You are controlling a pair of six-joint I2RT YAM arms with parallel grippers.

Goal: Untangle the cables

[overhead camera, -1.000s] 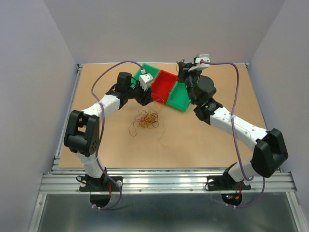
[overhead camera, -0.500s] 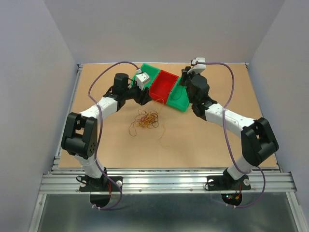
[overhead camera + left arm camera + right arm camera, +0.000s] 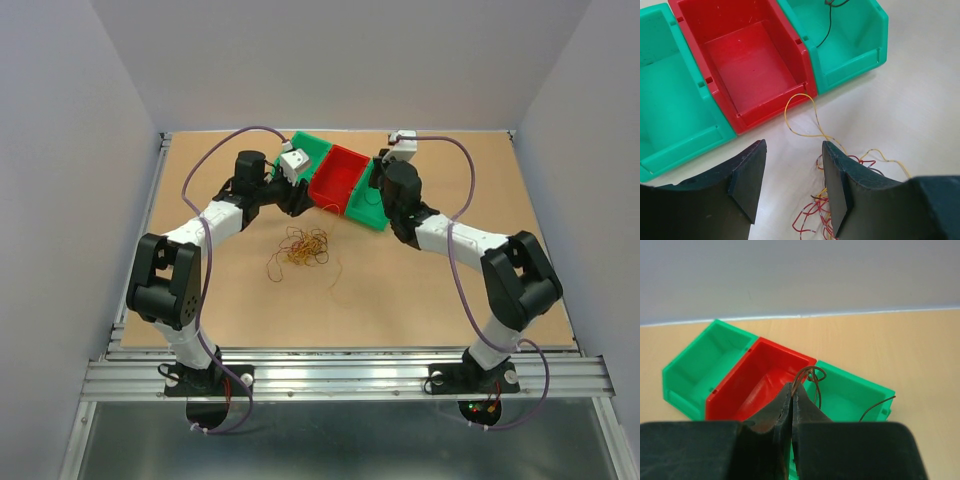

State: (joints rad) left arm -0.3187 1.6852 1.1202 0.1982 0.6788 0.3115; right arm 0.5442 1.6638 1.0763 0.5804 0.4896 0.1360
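The cables (image 3: 303,247) lie as a loose clump of thin red and orange-yellow strands on the table, in front of three bins. My left gripper (image 3: 306,203) hovers open between the clump and the bins. In the left wrist view its jaws (image 3: 792,150) stand wide apart with nothing between them, the red strands (image 3: 812,215) lie under the right finger, and a yellow cable (image 3: 805,115) loops toward the red bin (image 3: 747,65). My right gripper (image 3: 376,180) is shut on a dark cable (image 3: 812,375) that hangs into the right green bin (image 3: 860,390).
Three bins stand in a slanted row at the back: left green bin (image 3: 305,150), red bin (image 3: 338,178), right green bin (image 3: 368,208). Thick purple cables (image 3: 215,160) arch over both arms. A metal rail (image 3: 350,375) runs along the near table edge.
The right arm has folded inward and its gripper has sunk lower over the right green bin with the dark cable. The left arm shifted slightly left, then held still.
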